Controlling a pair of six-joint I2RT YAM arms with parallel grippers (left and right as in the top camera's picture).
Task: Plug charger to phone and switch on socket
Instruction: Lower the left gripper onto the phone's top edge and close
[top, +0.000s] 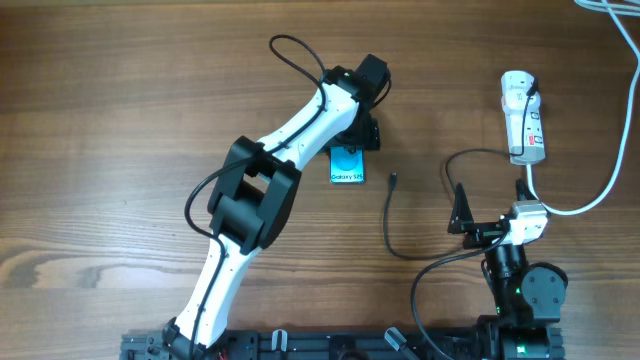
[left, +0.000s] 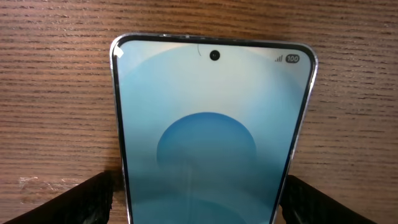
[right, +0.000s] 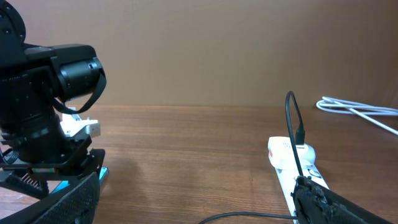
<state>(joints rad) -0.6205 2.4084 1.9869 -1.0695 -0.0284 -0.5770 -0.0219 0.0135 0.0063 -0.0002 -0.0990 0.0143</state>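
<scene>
The phone (top: 347, 166) lies flat on the wooden table with its turquoise screen up. It fills the left wrist view (left: 211, 124). My left gripper (top: 356, 138) is low over it, open, with one finger on each side of the phone's long edges (left: 202, 208); a thin gap shows at the left finger. The charger's small tip (top: 393, 181) lies loose on the table right of the phone. Its thin black cable runs to a plug in the white socket (top: 525, 120). My right gripper (top: 470, 222) is open and empty (right: 199, 211), beside the socket (right: 289, 163).
The socket's thick white lead (top: 612, 185) loops along the right edge and off the far corner, and shows in the right wrist view (right: 354, 109). The left arm's white links (top: 270, 170) cross the table's middle. The black charger cable (top: 390, 235) curves across the table in front of the right arm.
</scene>
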